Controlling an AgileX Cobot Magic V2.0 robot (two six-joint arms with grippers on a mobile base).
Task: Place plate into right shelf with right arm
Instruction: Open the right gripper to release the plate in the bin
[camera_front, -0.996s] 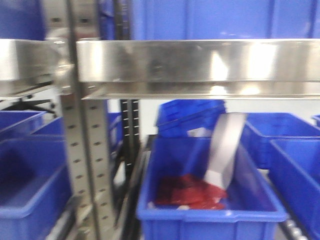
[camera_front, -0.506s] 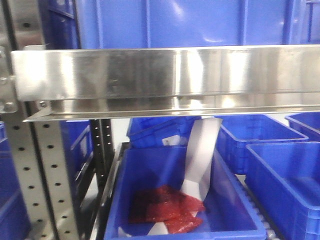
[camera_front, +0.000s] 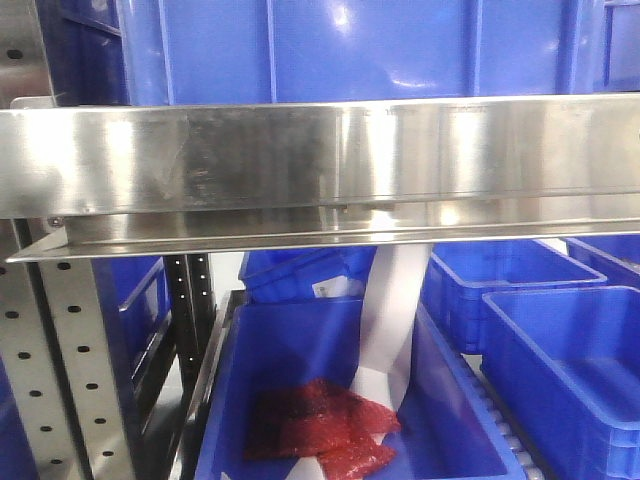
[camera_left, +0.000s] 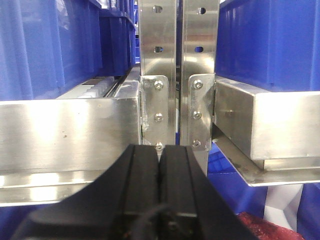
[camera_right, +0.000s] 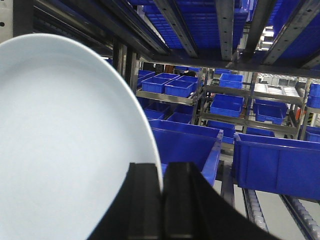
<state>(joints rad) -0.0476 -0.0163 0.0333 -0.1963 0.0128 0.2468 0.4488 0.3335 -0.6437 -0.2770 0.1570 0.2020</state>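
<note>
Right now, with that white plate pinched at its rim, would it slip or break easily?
The plate looks smooth, so it could probably slide in the right gripper, which holds only its rim. It looks rigid and ceramic-like, so likely breakable if dropped.

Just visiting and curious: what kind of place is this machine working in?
Probably a warehouse or stockroom: steel shelf rails, perforated uprights, and rows of blue plastic bins on racks stretching far back.

Your plate (camera_right: 65, 150) runs off the left and bottom edges. The right gripper (camera_right: 162, 169) covers its lower rim. The shelf beam (camera_front: 320, 170) hides the white strip's (camera_front: 390, 310) upper end.
</note>
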